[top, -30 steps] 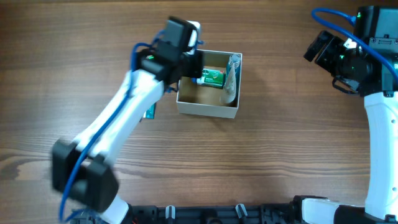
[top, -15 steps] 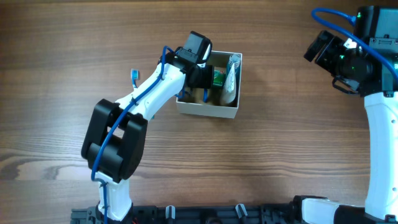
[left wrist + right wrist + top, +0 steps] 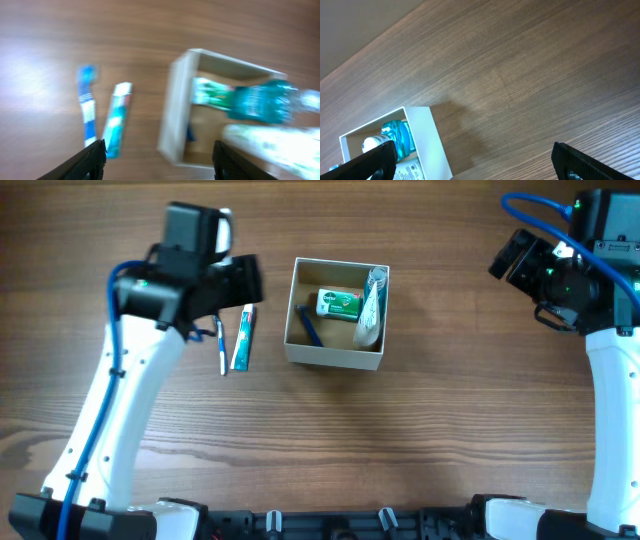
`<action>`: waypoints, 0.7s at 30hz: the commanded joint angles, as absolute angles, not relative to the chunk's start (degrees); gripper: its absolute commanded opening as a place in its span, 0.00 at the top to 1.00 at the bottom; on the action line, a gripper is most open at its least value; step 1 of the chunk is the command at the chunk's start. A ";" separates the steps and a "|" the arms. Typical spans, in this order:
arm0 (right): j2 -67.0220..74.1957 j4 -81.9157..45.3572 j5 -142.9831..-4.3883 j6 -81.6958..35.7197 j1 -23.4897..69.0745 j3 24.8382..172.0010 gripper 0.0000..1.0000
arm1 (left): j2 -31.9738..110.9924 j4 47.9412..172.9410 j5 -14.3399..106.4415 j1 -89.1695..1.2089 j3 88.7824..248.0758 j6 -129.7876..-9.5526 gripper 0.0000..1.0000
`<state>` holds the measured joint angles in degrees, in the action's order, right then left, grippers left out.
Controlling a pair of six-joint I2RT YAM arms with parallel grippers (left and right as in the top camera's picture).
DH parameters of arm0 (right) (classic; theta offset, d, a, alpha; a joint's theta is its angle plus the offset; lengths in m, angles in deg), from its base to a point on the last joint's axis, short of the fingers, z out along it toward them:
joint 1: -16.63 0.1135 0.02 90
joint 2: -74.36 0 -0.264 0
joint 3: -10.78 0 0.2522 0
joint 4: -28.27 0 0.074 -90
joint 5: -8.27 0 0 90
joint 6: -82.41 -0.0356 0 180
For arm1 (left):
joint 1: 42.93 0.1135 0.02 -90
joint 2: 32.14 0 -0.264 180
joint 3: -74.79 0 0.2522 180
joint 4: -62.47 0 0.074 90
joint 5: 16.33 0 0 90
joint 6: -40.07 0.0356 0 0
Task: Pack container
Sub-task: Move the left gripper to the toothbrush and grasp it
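The container [image 3: 334, 356] is a white box with a tan inside, at the table's middle. In it lie a green packet [image 3: 340, 303], a clear bottle [image 3: 372, 305] and a dark blue item [image 3: 309, 328]. A toothbrush [image 3: 221, 346] and a toothpaste tube [image 3: 243, 338] lie on the wood just left of it. My left gripper [image 3: 250, 283] hovers above those two, open and holding nothing. In the blurred left wrist view, the left gripper [image 3: 160, 162] frames the toothpaste tube [image 3: 117, 120], the toothbrush [image 3: 87, 107] and the container [image 3: 175, 110]. My right gripper [image 3: 520, 255] is open at the far right.
The right wrist view has the right gripper [image 3: 480, 165] over bare wood, with the container's corner [image 3: 427, 145] and a teal bottle [image 3: 400, 137] at lower left. Both arm bases stand at the table's front edge.
My left arm has pulled back leftward out of the container and its jaws have opened. A dark blue item now lies in the container. The right arm has not moved.
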<state>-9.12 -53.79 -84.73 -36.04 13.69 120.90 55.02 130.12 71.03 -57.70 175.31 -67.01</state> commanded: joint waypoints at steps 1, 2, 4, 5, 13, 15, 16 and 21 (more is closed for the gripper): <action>-9.69 -53.68 -84.43 -36.12 13.56 121.23 0.00 | 59.37 134.17 76.28 -50.31 172.41 -66.93 0.34; -9.69 -53.68 -84.43 -36.10 13.56 121.23 0.00 | 60.63 133.90 76.32 -49.52 171.20 -66.93 0.34; -9.71 -53.68 -84.41 -36.10 13.56 121.23 0.00 | 63.24 132.92 76.30 -48.69 169.22 -66.95 0.35; -9.71 -53.68 -84.41 -36.12 13.56 121.23 0.00 | 65.51 131.74 76.30 -48.21 168.01 -67.15 0.35; -9.69 -53.68 -84.43 -36.12 13.56 121.23 0.00 | 79.06 125.60 75.84 -47.53 166.59 -70.38 0.43; -9.69 -53.68 -84.41 -36.10 13.56 121.23 0.00 | 80.57 124.53 75.67 -47.53 166.59 -70.40 0.43; -9.69 -53.68 -84.43 -36.12 13.56 121.23 0.00 | 81.25 124.11 75.82 -47.53 166.59 -70.36 0.44; -9.69 -53.68 -84.43 -36.12 13.56 121.23 0.00 | 84.06 121.29 76.15 -47.51 166.53 -70.05 0.42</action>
